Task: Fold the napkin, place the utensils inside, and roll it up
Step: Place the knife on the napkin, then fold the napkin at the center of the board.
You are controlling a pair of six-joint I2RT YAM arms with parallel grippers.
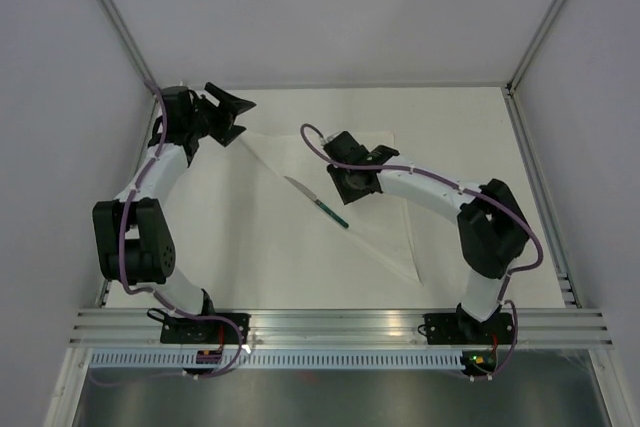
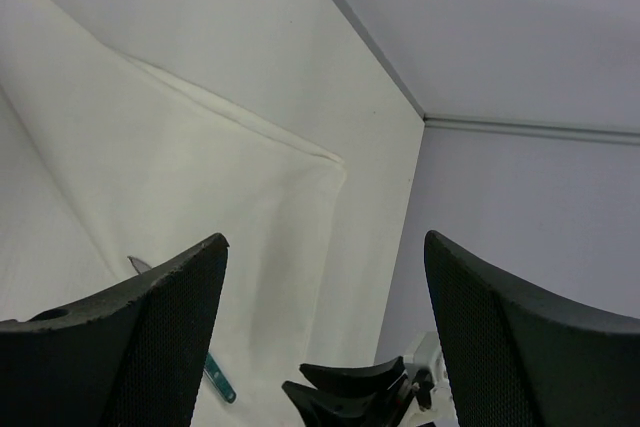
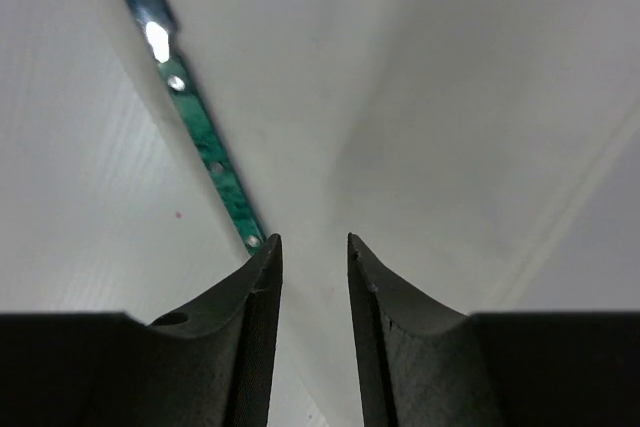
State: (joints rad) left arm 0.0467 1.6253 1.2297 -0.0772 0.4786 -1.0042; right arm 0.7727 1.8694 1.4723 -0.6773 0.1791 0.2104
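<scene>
The napkin (image 1: 350, 182) is lying on the white bench (image 1: 470, 127), folded into a triangle, with its long edge running diagonally from the far left toward the near right. A table knife (image 1: 318, 203) with a teal-green handle and a steel blade is lying along that diagonal edge, blade pointing to the far left. Whether it is resting on the cloth or just beside it is hard to tell.

The left hand (image 1: 232, 112) is hovering by the napkin's far-left corner. In the left wrist view, its fingers (image 2: 150, 327) are standing wide apart with nothing between them.

The right hand (image 1: 355, 185) is pointing down over the middle of the napkin, just to the right of the knife. In the right wrist view, its fingers (image 3: 255, 297) are showing only a narrow gap, gripping nothing. The knife handle (image 3: 215, 162) is passing just beside the left fingertip.
</scene>
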